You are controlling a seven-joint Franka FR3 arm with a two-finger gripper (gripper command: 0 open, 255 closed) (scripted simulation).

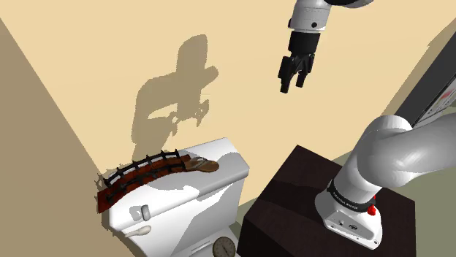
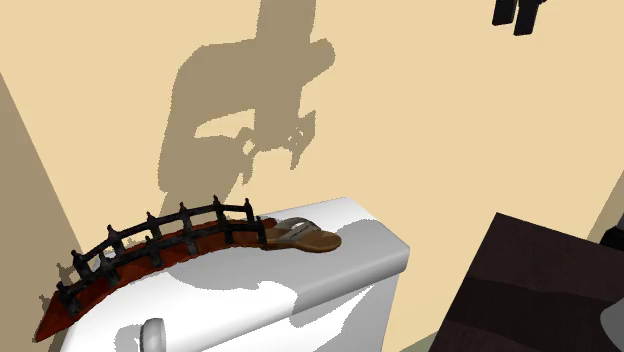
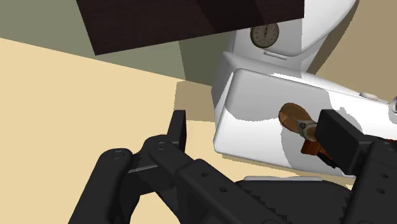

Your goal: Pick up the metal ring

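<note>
On the white toilet tank lid (image 1: pixel 186 191) lie two things. One is a small brown sandal-shaped piece with grey loops (image 1: pixel 202 164) (image 2: pixel 305 237) (image 3: pixel 296 119). The other is a long curved dark red band with a black railing (image 1: pixel 139 174) (image 2: pixel 150 243), touching the brown piece's end. My black gripper (image 1: pixel 292 76) (image 2: pixel 519 12) hangs open high in the air, well above the tank and toward the shoulder view's right of it. In the wrist view the gripper (image 3: pixel 257 137) holds nothing, and one finger hides part of the band.
The tank stands against a beige wall, with a darker side wall at the shoulder view's left. A flush handle (image 1: pixel 139 214) and a round dial (image 1: pixel 223 248) (image 3: pixel 263 35) sit on the toilet's front. My dark box stand (image 1: pixel 289 208) is close beside the toilet.
</note>
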